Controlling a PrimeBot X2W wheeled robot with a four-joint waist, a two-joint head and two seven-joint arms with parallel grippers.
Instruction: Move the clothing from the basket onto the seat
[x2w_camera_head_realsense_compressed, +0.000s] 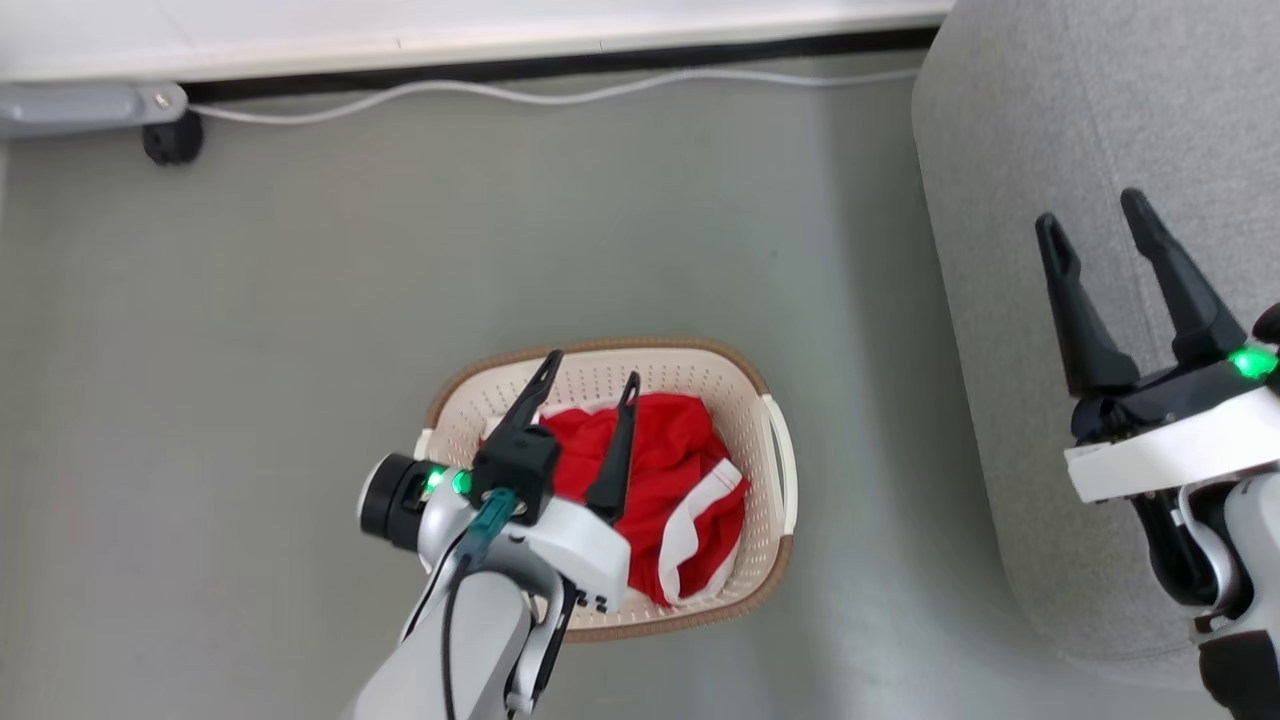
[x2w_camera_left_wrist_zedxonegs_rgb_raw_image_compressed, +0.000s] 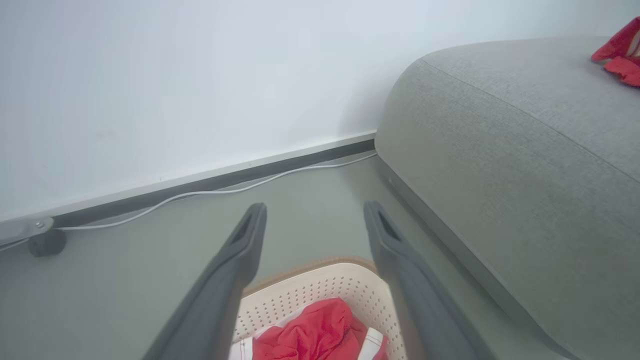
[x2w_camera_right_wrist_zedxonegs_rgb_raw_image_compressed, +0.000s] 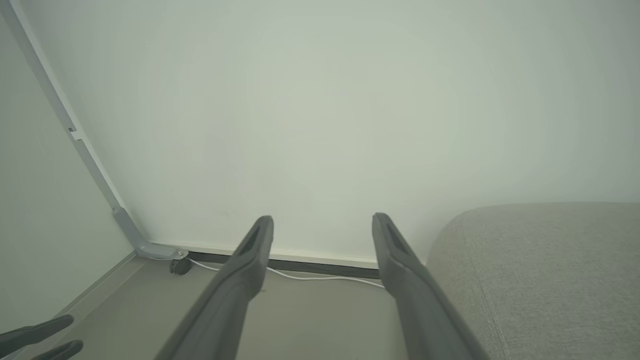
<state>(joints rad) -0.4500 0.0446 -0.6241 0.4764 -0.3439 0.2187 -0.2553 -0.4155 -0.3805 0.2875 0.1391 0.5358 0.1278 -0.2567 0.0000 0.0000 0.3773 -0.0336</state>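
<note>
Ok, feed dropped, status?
Left gripper open over basket, right gripper open by sofa. Clothing in basket, one piece on sofa. Cable by wall, clear of path.

Head cam looks almost straight down at the floor (x2w_camera_head_realsense_compressed: 300, 350), basket (x2w_camera_head_realsense_compressed: 690, 343) low centre, seat (x2w_camera_head_realsense_compressed: 1050, 150) edge on the right. Left wrist cam sits close above the basket, looking out past the left pincer (x2w_camera_left_wrist_zedxonegs_rgb_raw_image_compressed: 315, 205) toward the wall (x2w_camera_left_wrist_zedxonegs_rgb_raw_image_compressed: 150, 75) and seat. Right wrist cam looks past the right pincer (x2w_camera_right_wrist_zedxonegs_rgb_raw_image_compressed: 324, 217) at that wall, near level. All three share the white cable (x2w_camera_head_realsense_compressed: 560, 97) and seat corner.
</note>
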